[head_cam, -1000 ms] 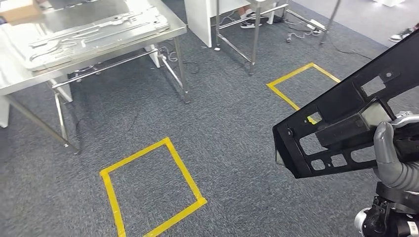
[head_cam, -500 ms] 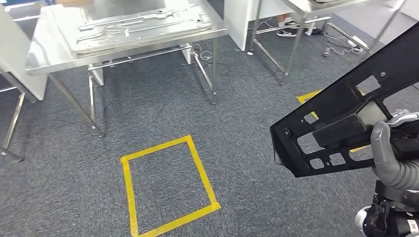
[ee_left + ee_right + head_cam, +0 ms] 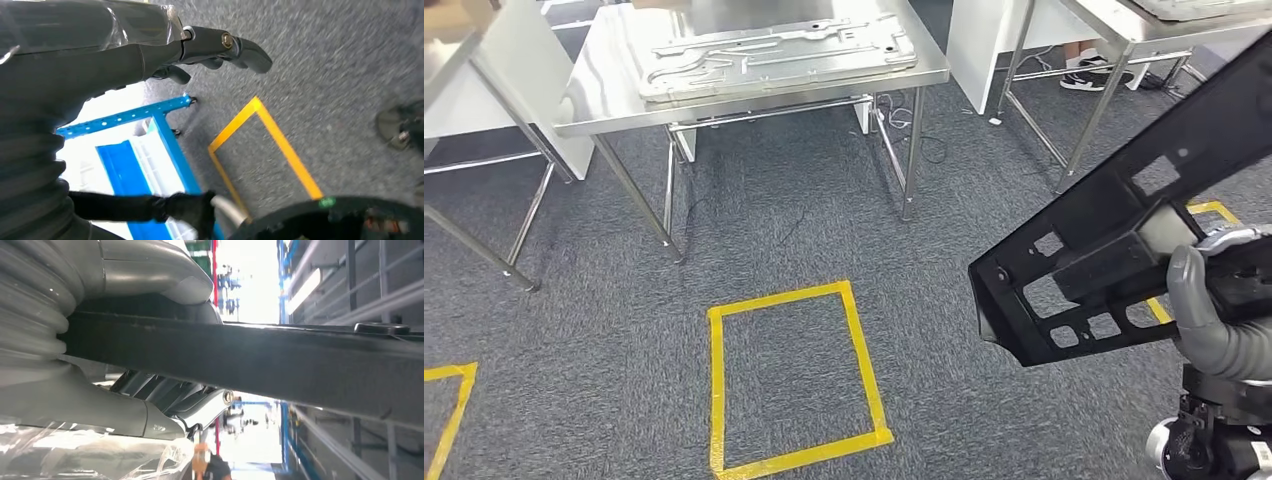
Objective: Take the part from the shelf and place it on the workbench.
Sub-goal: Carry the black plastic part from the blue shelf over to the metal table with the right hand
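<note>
- Part: a long black panel with rectangular cut-outs, held up in the air over the carpet, well apart from the steel workbench and nearer the robot than it. The panel slants, its far end rising toward the picture's upper right.
- Right hand: grey thumb and fingers clamped around the part well away from its lower end. In the right wrist view the thumb lies on one face of the dark bar and the fingers press on the other.
- Left hand: in the left wrist view its dark fingers are curled partway and hold nothing; I cannot tell whether they are apart or together. Below it lie grey carpet and a yellow tape outline.
- The workbench tabletop is shiny steel and carries a flat stamped metal sheet with raised channels.
- Yellow tape rectangle on the carpet, on the robot's side of the workbench and beside the part's lower end.
- Blue shelf frame in the left wrist view, near the tape outline.
- A person's shoe shows beyond the workbench, under a neighbouring table.
</note>
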